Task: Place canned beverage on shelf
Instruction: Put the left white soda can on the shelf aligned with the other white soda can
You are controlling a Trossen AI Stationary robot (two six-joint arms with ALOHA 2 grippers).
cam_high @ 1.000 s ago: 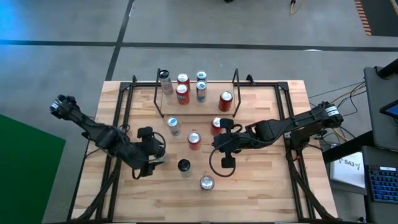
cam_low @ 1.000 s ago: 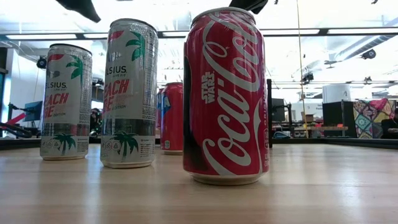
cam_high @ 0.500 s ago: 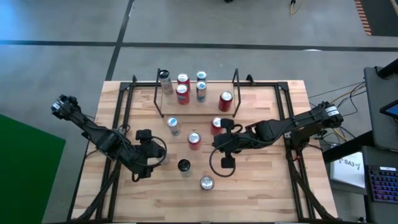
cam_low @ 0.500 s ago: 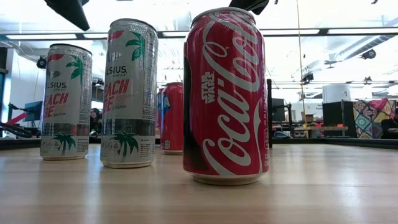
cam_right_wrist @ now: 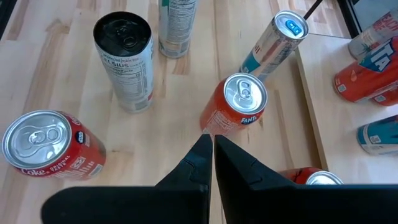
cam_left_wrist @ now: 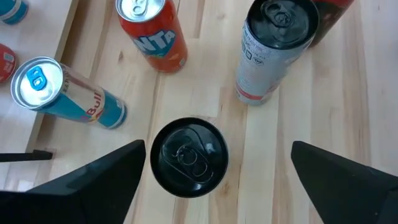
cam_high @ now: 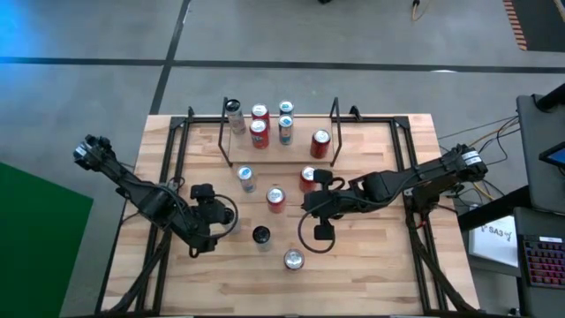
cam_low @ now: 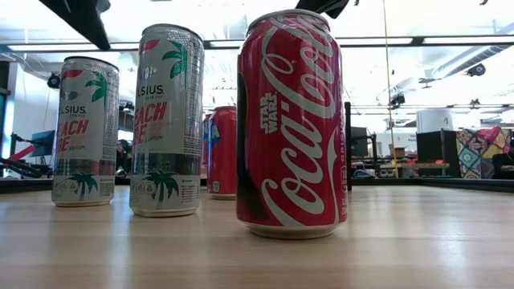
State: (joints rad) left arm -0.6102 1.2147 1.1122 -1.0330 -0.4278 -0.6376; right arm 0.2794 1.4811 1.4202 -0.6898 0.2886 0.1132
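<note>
Black-topped can (cam_left_wrist: 188, 156) between open left tool (cam_left_wrist: 214, 180)

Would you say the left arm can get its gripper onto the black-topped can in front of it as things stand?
Probably yes. The left gripper is open, its fingers either side of the black-topped can. The Fanta can, the grey can and the Red Bull can stand apart from it, leaving the way free.

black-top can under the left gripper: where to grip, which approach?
Grip the black-top can across its round side wall, just below the rim, coming straight down. It stands upright, and the left gripper is open with its fingers on either side. The orange can and the tall silver can stand clear.
</note>
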